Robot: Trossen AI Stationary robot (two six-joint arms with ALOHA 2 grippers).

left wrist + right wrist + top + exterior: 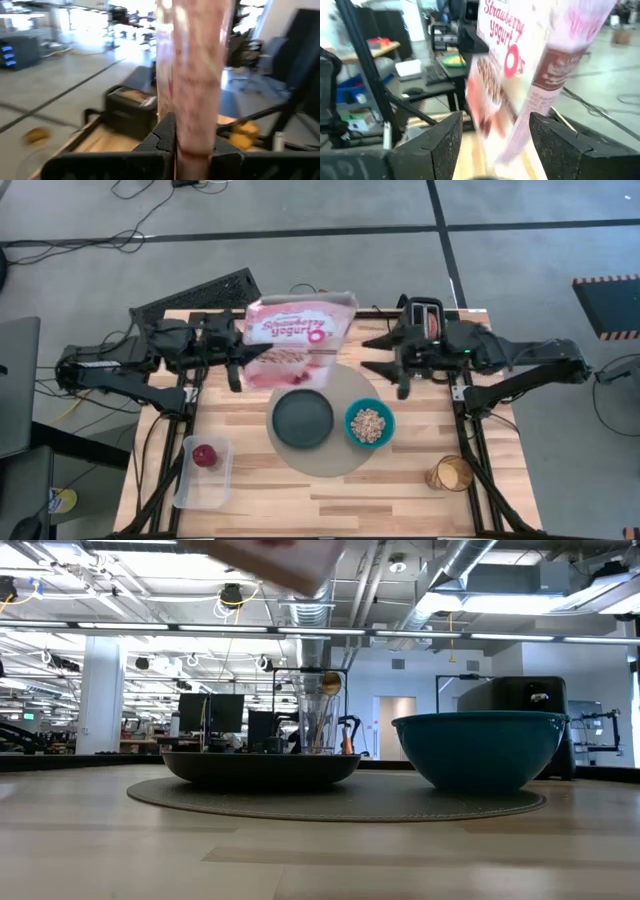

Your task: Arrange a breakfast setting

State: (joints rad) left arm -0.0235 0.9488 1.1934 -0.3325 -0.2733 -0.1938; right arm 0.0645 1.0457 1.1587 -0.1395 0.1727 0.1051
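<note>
Mat (335, 420), round and grey, lies at the table's (400, 480) centre. On it: dark plate (302, 420), empty, and just beside it the teal bowl (369, 424) holding beige cereal (369, 424). In the low view the plate (262, 767) and bowl (480, 748) sit side by side on the mat (335, 802), close but apart.

Apple (204, 456), small and red, rests inside a clear tub (203, 472) near the front left corner, well apart from the mat. Gold spoon (449, 473) stands in a glass (450, 474) at the far side; the low view shows the spoon (328, 685) sticking up from the glass (314, 712) behind the plate.

Above the mat's far edge, a pink cereal box (298, 340) ("Strawberry yogurt" print) is held up off the table. Left gripper (240, 360) clamps it at the left edge; the left wrist view shows its fingers (160, 142) pressed on either side of the box (195, 75). Right gripper (385, 352) hovers just right of the box, jaws spread wide (nothing between them); its wrist view shows both fingers (445, 140) apart with the box (520, 75) ahead.

Black toaster (425, 315) stands at the far right edge, behind the right arm.
</note>
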